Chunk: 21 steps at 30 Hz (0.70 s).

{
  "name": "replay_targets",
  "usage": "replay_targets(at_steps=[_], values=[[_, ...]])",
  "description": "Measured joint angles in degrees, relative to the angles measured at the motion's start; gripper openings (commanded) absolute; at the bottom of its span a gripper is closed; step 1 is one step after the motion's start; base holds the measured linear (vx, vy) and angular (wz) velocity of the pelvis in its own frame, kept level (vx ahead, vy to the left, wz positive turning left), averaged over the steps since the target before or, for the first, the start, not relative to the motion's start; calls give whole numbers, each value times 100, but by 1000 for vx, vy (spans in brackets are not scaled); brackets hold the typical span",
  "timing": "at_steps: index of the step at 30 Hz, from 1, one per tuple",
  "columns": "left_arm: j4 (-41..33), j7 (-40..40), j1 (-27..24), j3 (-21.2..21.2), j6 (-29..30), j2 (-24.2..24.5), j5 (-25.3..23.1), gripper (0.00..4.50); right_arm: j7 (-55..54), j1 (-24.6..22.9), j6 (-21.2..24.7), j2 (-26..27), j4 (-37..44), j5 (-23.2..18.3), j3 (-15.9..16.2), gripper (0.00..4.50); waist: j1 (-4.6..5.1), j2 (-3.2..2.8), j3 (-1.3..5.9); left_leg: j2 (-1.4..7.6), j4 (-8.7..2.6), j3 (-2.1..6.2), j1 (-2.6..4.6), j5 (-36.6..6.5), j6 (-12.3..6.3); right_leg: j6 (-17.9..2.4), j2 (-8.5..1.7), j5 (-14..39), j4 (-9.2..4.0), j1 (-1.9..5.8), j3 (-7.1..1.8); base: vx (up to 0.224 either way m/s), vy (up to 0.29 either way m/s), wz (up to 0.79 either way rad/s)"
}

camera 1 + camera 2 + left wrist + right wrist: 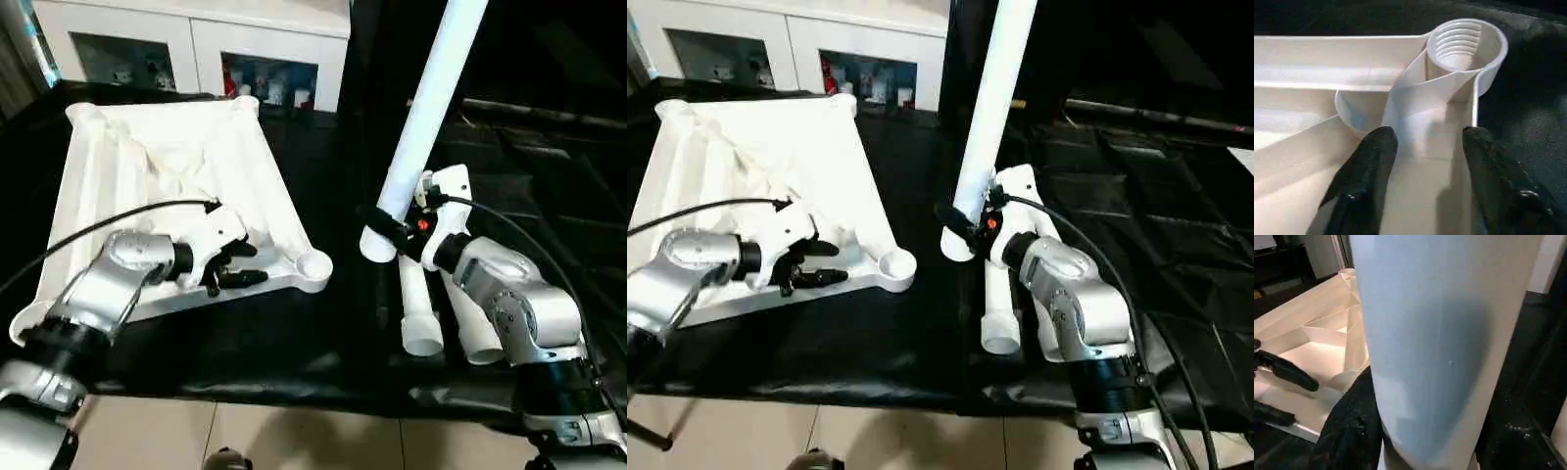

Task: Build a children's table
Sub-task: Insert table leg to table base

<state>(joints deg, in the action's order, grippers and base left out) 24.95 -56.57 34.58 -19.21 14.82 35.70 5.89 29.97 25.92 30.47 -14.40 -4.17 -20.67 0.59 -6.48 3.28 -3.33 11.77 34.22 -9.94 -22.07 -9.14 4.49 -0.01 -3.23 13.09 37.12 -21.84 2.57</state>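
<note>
The white tabletop (147, 157) lies underside up on the left, ribs showing, with a round threaded socket (314, 262) at its near right corner. My left gripper (240, 265) hovers open just left of that socket; its black fingers (1364, 186) stand apart over the corner ribs and the rim wall (1473, 112). On the right, my right gripper (390, 231) is shut on a long white leg (431, 98) near its lower end, holding it steeply upright. In the right wrist view this leg (1440, 342) stands close up. Two more legs (421, 308) lie on the cloth just below it.
Everything rests on a black-draped work table (294, 333), whose front edge runs along the bottom above the pale floor. A white cabinet with glass doors (196, 44) stands behind. Black cables (98, 225) arc over both forearms.
</note>
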Motion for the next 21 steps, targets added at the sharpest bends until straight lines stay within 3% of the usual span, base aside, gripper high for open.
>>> replay_targets(at_steps=[8, 21], values=[[126, -399, 55, 18, 156, -10, 70, 157, 55, -142, 63, -46, 170, -30, -2, 193, 1, -71, 4, -1, 0, -1, 5, 0, 0, -2, -2, -1, 2, 1, -2, 0, 0, 0], [273, -909, 109, 65, 438, -141, 227, 41, 74, -215, 159, -65, 313, -128, -13, 193, -3, -104, -1, -1, -1, -1, 3, -1, -1, -4, -2, -2, 2, 1, -2, 0, 0, 0]])
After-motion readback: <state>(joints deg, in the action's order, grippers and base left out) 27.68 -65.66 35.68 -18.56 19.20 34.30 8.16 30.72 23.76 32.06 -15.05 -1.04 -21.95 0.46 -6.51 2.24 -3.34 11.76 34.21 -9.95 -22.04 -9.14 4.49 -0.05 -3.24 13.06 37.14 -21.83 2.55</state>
